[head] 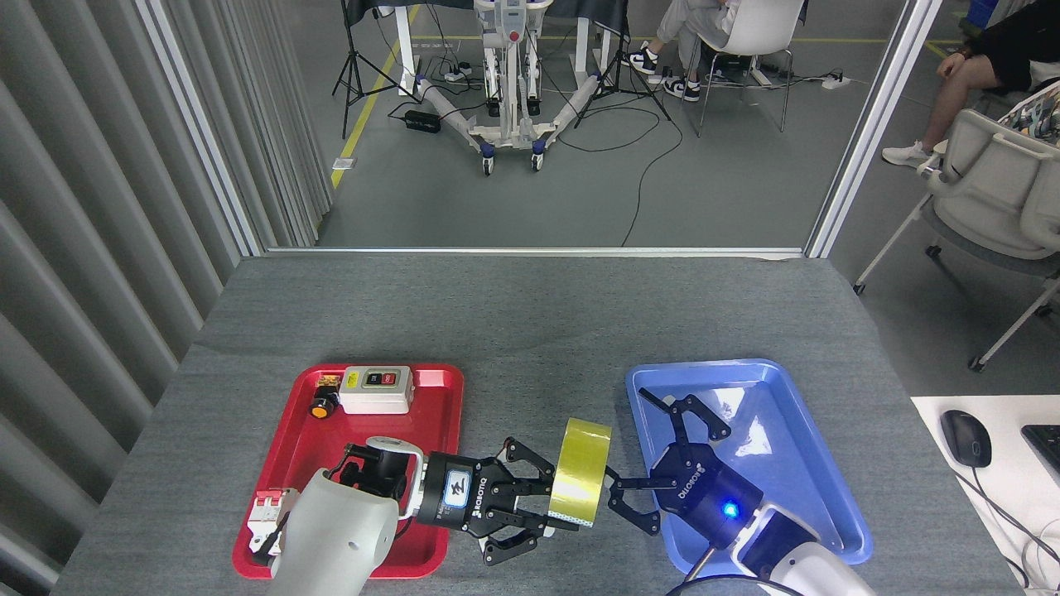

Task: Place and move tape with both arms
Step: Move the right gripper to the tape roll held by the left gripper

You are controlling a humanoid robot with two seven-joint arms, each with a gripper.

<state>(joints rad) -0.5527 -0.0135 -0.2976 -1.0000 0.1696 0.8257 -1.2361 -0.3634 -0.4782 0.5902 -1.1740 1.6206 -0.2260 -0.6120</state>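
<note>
The yellow tape roll (580,470) stands on edge above the grey table, between the red tray (286,488) and the blue tray (816,497). My left gripper (553,502) comes in from the left and is shut on the roll's left rim. My right gripper (642,459) reaches from the right over the blue tray's left edge. Its fingers (700,414) are spread wide, with the lower fingertip close to the roll's right side. I cannot tell if it touches the tape.
The red tray holds a white switch box (377,389), an orange-capped part (321,406) and a white breaker (267,515). A mouse (966,438) lies on a white desk at right. Beyond the table's far edge are seated people, chairs and cables.
</note>
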